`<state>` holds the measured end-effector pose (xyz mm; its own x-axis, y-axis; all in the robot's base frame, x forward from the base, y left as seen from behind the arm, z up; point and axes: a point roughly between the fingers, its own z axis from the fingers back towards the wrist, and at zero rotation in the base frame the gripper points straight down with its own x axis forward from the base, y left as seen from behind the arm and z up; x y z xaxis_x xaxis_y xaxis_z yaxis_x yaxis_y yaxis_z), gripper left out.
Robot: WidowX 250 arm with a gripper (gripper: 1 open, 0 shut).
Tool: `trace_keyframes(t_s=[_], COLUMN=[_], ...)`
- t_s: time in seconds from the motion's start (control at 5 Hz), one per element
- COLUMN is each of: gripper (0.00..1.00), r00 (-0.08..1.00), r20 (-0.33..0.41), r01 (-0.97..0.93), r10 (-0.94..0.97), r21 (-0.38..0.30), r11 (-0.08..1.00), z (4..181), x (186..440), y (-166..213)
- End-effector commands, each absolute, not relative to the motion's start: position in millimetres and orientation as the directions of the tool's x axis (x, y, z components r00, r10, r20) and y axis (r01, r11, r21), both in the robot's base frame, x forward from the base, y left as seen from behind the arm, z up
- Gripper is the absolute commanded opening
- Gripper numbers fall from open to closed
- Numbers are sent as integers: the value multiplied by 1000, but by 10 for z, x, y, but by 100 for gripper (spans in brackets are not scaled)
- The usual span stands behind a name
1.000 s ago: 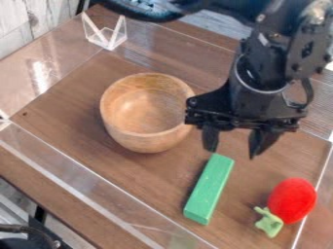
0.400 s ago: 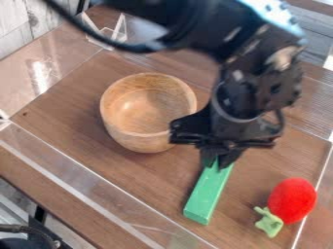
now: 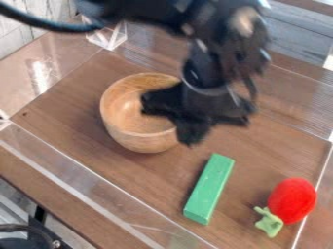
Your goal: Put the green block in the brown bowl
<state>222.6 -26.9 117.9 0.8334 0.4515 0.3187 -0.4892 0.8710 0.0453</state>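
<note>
The green block (image 3: 208, 188) lies flat on the wooden table, in front and to the right of the brown bowl (image 3: 117, 98). Nothing holds it. My gripper (image 3: 193, 133) hangs over the bowl's right rim, pointing steeply down, with its dark fingers drawn together and nothing between them. It is motion-blurred. The block's far end sits a little below and to the right of the fingertips, apart from them. The arm hides part of the bowl's right wall.
A red toy (image 3: 294, 196) with a pale green stem (image 3: 270, 225) lies at the front right, right of the block. A transparent sheet edge (image 3: 78, 173) runs along the table's front left.
The gripper has swung left from above the block's far end to the bowl's right rim, and its spread fingers have come together. The green block has stayed on the table.
</note>
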Motion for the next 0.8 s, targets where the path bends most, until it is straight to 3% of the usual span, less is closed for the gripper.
trace_keyframes(t_s=[0.0,0.2,0.4,0.6], gripper=[100,100,100,100], r00=[821,824,847,858], r20=[330,325,296,265], r01=[-489,-483,-460,-459], r10=[465,464,441,440], r21=[-12,-23,-5,11], r11=[872,875,888,888], z=[1101,879,829,667], x=[2370,2390,2320,2265], y=[-439,-640,-686,-698])
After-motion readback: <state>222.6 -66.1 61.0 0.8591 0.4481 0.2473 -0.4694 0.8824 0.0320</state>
